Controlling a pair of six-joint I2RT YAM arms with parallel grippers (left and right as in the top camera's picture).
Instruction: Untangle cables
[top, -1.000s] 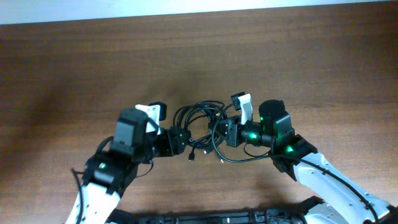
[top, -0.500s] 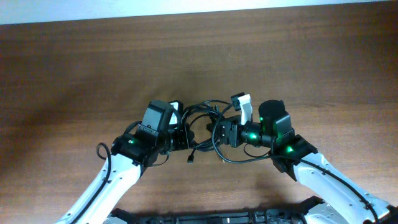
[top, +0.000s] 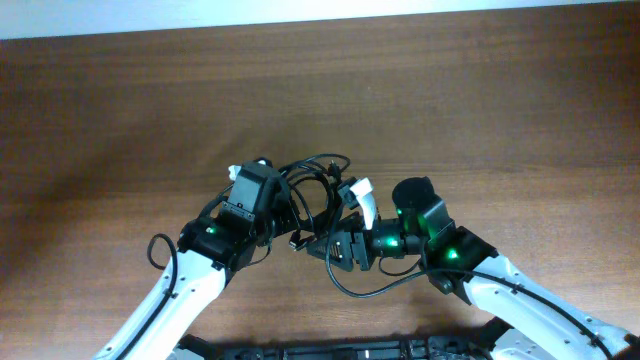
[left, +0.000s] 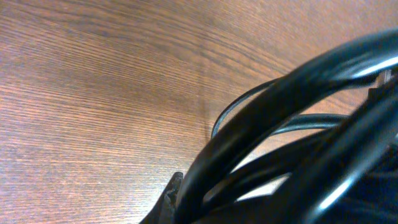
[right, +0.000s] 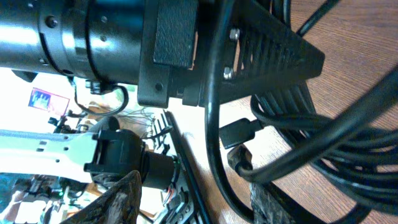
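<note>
Cables (top: 312, 190) hang as one small knotted black bundle above the wooden table (top: 450, 100), gathered right at my left gripper (top: 287, 212), and I place everything else from that gripper. It is pressed together on cords of the bundle. Through its wrist camera the cables (left: 280, 124) fill the view as thick black arcs close to the lens, with bare wood grain behind them. The loops fan out beyond the left gripper and to its right. One small plug (top: 297, 240) sits just on the near side of it.

My right gripper (top: 325, 248) is just to the right of the left gripper and a little nearer to me, at the bundle's edge. Its fingers (right: 127, 199) are spread, and one cord of the cables (right: 323, 149) runs through the gap between them, not pinched. A black plug end (right: 239, 134) shows just past that gap. One slack loop trails away to the right, curving under my right gripper.
</note>
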